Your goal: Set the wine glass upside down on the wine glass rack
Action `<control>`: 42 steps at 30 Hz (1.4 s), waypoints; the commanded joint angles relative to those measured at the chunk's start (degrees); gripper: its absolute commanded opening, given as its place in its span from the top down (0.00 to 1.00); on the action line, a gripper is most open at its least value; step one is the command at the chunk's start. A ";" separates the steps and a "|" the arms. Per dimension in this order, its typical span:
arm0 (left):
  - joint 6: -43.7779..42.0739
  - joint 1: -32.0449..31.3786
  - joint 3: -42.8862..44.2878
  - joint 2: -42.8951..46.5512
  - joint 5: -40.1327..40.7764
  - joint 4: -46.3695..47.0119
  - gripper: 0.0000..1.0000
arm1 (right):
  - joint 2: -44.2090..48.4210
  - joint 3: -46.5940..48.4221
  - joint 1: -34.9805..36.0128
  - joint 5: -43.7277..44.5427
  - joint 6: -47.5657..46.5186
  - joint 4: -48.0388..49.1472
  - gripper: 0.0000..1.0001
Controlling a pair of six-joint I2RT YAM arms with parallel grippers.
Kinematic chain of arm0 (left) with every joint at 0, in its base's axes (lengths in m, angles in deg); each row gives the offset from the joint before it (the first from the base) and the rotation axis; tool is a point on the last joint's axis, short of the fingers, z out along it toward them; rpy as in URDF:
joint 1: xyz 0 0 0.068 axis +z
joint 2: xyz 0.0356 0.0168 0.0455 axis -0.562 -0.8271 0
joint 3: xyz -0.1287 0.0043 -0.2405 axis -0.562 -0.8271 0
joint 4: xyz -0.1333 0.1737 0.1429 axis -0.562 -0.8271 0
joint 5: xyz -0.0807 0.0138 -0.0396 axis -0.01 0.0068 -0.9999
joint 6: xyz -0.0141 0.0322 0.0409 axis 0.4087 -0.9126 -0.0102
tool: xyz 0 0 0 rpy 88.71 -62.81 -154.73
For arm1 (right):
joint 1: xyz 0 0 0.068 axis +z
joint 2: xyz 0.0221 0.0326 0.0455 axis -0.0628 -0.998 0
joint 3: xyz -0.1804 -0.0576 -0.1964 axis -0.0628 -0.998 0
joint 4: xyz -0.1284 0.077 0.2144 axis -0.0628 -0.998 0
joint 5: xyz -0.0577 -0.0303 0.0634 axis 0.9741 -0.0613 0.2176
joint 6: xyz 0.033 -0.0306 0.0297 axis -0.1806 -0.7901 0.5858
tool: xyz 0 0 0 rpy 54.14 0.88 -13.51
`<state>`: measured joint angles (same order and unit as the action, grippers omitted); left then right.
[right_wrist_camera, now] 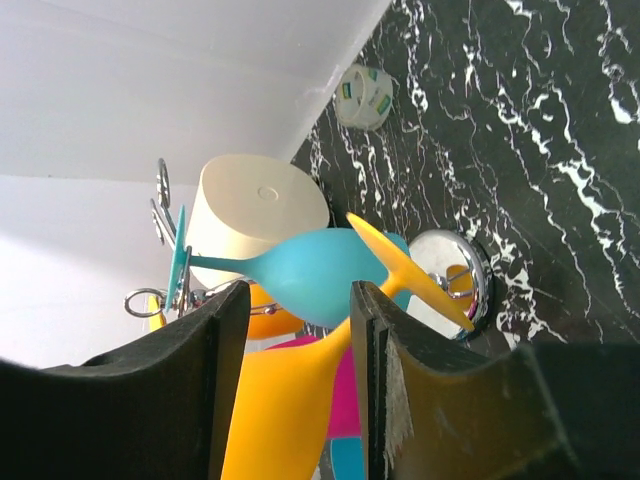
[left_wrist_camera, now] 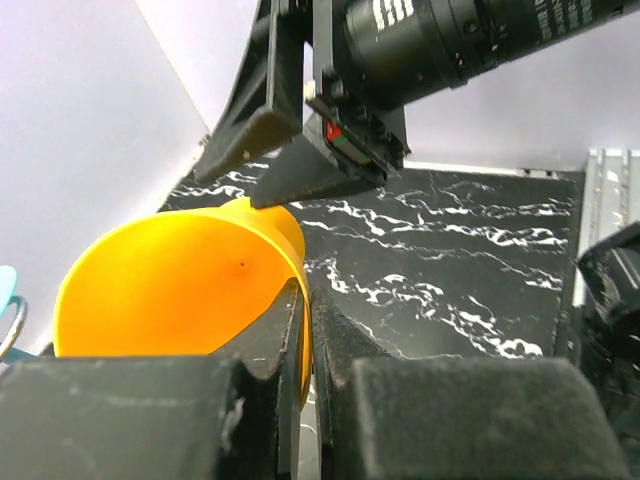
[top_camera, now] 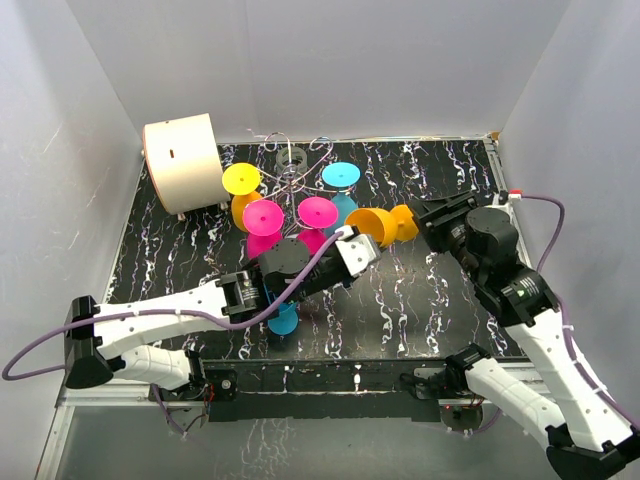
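Jaws on the left gripper (top_camera: 358, 241) stand nearly together and pinch the rim of the orange wine glass (top_camera: 378, 226) between them. The right gripper (top_camera: 419, 222) is part open at the narrow stem end of the same glass, so only the left arm holds it, up off the table. In the top view the glass lies on its side near the middle of the frame, its long axis running roughly left to right. The bowl's mouth faces lower left toward the left gripper, and the foot points right into the right gripper. The wine glass rack (top_camera: 293, 182) stands just to the upper left of the bowl, with magenta glasses (top_camera: 317, 211) hanging on its near arms, so the left gripper is the nearer of the two. By this reading, the glass must turn from lying flat to bowl-down and foot-up before its stem can slide into a wire arm. Which arm of the rack is free cannot be told from these views, and the hung glasses look to leave little room.
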<state>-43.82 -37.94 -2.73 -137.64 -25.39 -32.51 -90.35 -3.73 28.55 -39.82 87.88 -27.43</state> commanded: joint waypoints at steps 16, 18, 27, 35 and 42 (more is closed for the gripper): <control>-8.78 -0.28 -10.33 3.17 1.21 28.00 1.00 | -5.69 1.72 -0.25 -8.04 12.50 1.99 0.64; -8.86 -0.24 -10.48 3.08 1.04 28.80 1.00 | -5.98 1.36 -0.25 -8.88 12.23 2.68 0.63; -8.41 -0.24 -11.15 3.46 -2.73 30.22 1.00 | -9.70 2.25 -0.26 -13.23 11.95 7.59 0.66; -8.82 -0.21 -11.35 3.72 -2.42 29.03 1.00 | -8.70 2.25 -0.27 -11.02 11.95 7.25 0.87; -8.16 -0.24 -11.84 4.54 -4.54 26.69 0.91 | -6.35 2.18 -0.25 -7.62 11.72 8.65 1.00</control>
<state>-52.69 -38.01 -15.12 -136.65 -26.71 -9.06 -98.52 -3.12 27.90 -49.50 104.40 -20.72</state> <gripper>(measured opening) 0.037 0.078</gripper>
